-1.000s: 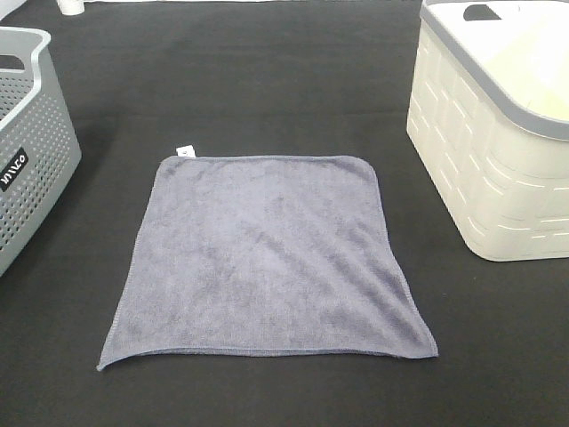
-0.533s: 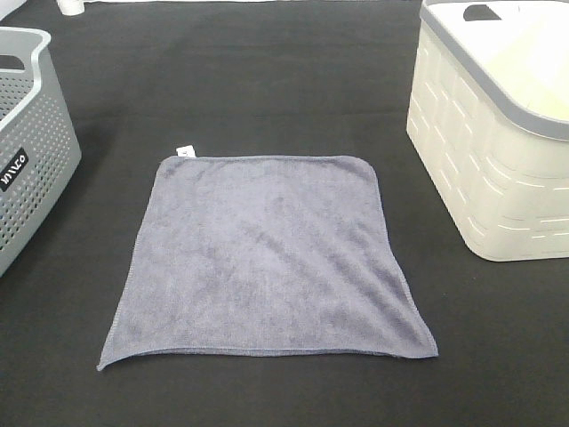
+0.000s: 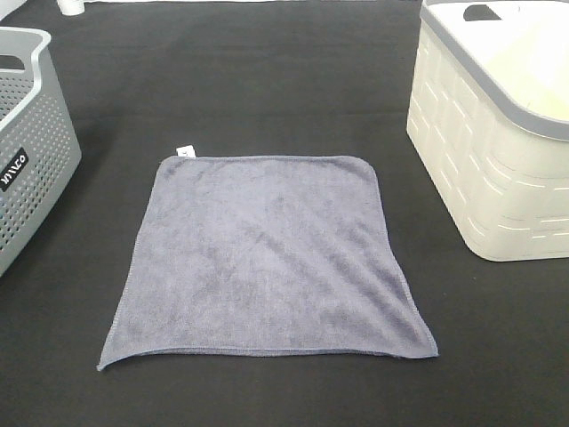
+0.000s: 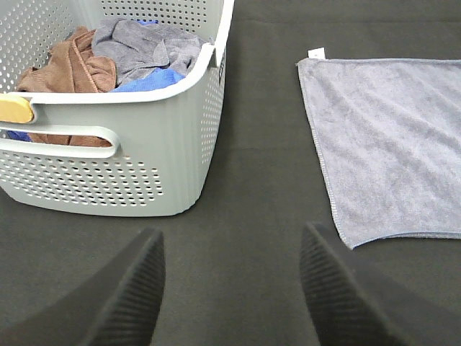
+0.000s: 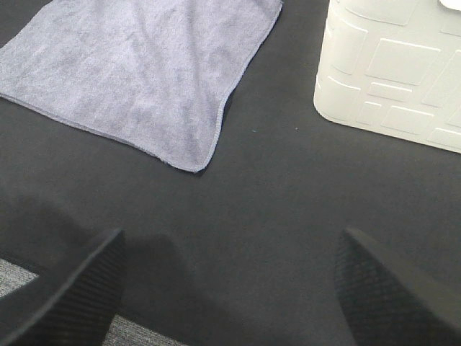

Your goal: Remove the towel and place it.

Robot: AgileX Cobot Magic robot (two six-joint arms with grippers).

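The left gripper [image 4: 230, 288] stands with its jaws parted about halfway, two dark ribbed fingers [image 4: 137, 288] with only bare black table covering [image 4: 252, 180] between them; it holds nothing and touches nothing. The right gripper [image 5: 230, 288] has its jaws spread wide, its fingers [image 5: 79, 288] far apart over the same dark covering, and it too is empty-handed.

The towel [image 3: 267, 258] lies flat and fully spread at the middle of the table in the high view, its white tag [image 3: 185, 151] at the 11 o'clock corner. The grey perforated basket [image 3: 27, 142] sits at 9 o'clock from the towel, well apart from it, and in the left wrist view it holds a brown cloth [image 4: 68, 68], a grey cloth [image 4: 144, 47] and a blue cloth [image 4: 148, 79]. The cream basket [image 3: 489, 151] with a grey rim stands at 2 o'clock, near the towel but not touching it.
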